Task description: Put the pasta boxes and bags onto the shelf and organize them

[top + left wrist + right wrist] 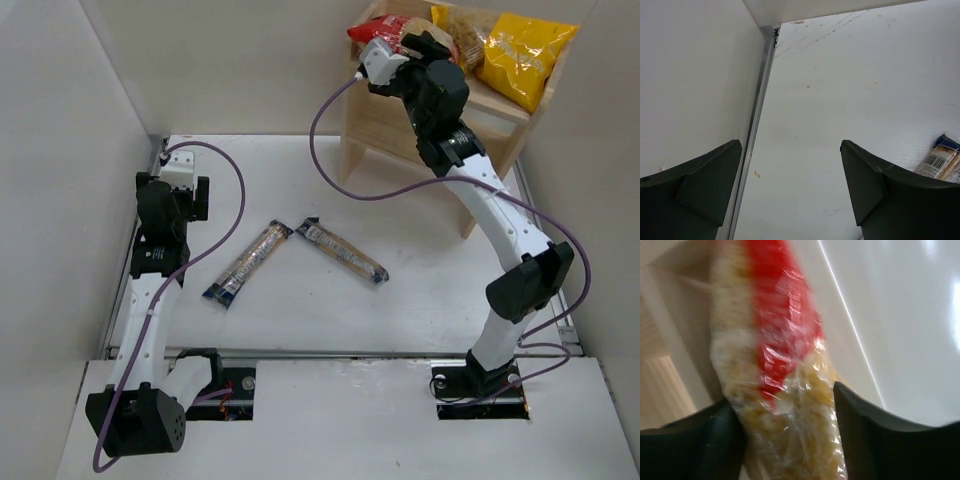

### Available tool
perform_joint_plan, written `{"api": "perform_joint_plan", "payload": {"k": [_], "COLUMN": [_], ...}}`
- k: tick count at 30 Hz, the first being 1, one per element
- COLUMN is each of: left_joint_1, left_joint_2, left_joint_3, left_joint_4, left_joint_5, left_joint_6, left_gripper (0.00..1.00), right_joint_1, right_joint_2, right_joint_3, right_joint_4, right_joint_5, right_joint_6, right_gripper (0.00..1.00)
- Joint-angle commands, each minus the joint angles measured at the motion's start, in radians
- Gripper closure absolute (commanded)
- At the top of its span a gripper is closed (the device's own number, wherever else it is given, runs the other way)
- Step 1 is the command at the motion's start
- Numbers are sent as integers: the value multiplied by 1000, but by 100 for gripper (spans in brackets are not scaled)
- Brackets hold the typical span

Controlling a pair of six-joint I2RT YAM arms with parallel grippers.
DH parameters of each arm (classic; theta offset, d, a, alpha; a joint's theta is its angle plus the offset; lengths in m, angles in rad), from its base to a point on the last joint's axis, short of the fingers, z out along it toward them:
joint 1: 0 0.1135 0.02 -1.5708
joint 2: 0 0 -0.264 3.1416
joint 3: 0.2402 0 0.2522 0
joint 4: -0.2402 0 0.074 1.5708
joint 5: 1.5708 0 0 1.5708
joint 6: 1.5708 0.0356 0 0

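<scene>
Right fingers opening around red bag, its length running out between them, left fingers apart

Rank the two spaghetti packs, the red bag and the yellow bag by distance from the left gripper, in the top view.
From the left gripper:
1. the left spaghetti pack, just to its right
2. the right spaghetti pack, farther right
3. the red bag, at the left end of the shelf
4. the yellow bag, at the shelf's right end

Pale-wood two-tier shelf stands far right. Crinkly yellow bag lies on top tier, right end. Red bag w/ clear window at top tier's left end, being released by right hand. Left dark-blue spaghetti pack & right dark-blue spaghetti pack lie flat mid-counter, far ends nearly meeting.
</scene>
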Motion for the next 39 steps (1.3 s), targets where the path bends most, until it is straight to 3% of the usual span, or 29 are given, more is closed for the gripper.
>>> {"api": "perform_joint_plan", "payload": {"k": [1, 5, 6, 18, 25, 33, 39], "left_joint_1": [0, 4, 3, -17, -19, -20, -9], "left_joint_2": [-11, -18, -18, 4, 4, -2, -2], "left_joint_3": [18, 18, 18, 30, 27, 41, 52], "left_joint_4": [33, 10, 5, -1, -1, -24, -25], "left_joint_5": [-5, 0, 2, 14, 14, 14, 14], "left_joint_6": [2, 9, 11, 34, 35, 37, 40], "left_gripper": [20, 20, 20, 19, 19, 19, 19], "right_joint_1": [-48, -34, -34, -40, -83, -126, -157], "right_joint_2": [20, -14, -22, -99, -30, 141, 210], "right_joint_3": [73, 133, 149, 140, 238, 456, 441], "right_joint_4": [-127, -272, -307, -477, -413, -318, -322], "right_joint_5": [68, -20, -45, -232, -294, -236, -177], "right_joint_6": [210, 386, 431, 589, 718, 841, 836], "right_gripper": [20, 9, 0, 0, 0, 0, 0]}}
